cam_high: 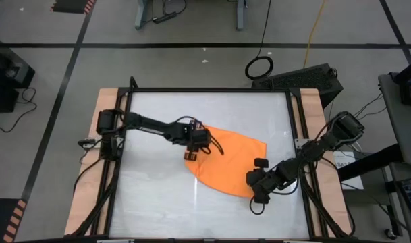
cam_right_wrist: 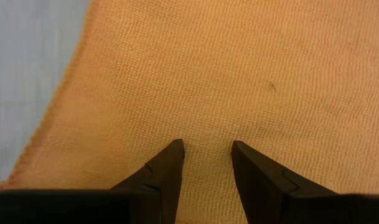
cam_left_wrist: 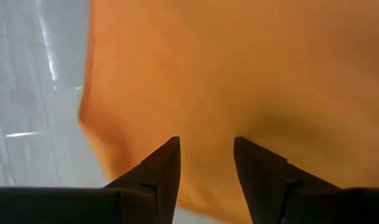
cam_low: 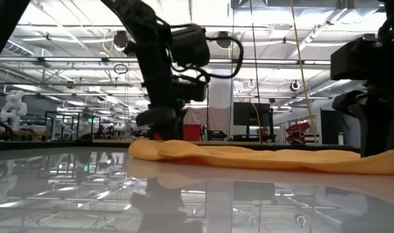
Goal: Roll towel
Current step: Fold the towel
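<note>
Towel (cam_high: 231,164) flat on the white surface (cam_high: 158,202), both grippers down on it.
Left gripper (cam_high: 191,154) sits over the towel's left corner, fingers (cam_left_wrist: 161,171) spread a little, tips down at the cloth near its edge. Right gripper (cam_high: 254,181) sits at the towel's lower right edge, fingers (cam_right_wrist: 164,171) likewise slightly apart, tips over the cloth, nothing pinched between them. Low view shows the cloth lying low with slight ripples.
</note>
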You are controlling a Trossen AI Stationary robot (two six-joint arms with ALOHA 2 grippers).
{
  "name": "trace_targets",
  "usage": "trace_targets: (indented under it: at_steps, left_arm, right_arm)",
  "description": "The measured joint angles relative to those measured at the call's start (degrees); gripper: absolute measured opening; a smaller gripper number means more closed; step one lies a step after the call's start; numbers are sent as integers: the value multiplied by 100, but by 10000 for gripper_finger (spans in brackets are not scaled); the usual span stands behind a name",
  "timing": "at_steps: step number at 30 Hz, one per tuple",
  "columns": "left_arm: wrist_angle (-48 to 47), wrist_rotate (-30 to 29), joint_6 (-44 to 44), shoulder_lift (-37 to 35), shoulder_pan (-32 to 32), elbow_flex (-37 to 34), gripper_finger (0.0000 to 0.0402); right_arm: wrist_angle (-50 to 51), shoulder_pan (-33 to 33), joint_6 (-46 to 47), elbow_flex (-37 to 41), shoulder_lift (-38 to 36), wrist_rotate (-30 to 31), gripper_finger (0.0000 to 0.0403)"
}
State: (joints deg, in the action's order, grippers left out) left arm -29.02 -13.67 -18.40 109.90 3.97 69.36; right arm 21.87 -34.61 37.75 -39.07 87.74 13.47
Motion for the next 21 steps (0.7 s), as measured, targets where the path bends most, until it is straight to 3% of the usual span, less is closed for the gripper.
trace_targets:
  at_steps: [11, 17, 21]
  left_arm:
    - [17, 0, -139, 24, 604, -170, 156]
    - [-92, -4, -179, 51, 508, -16, 156]
    - [-297, 5, -207, -4, 252, 234, 156]
  right_arm:
    - [414, -47, 208, -13, -17, -126, 132]
    - [655, -54, 175, -47, -158, -122, 132]
    - [931, -54, 51, -185, -559, 391, 132]
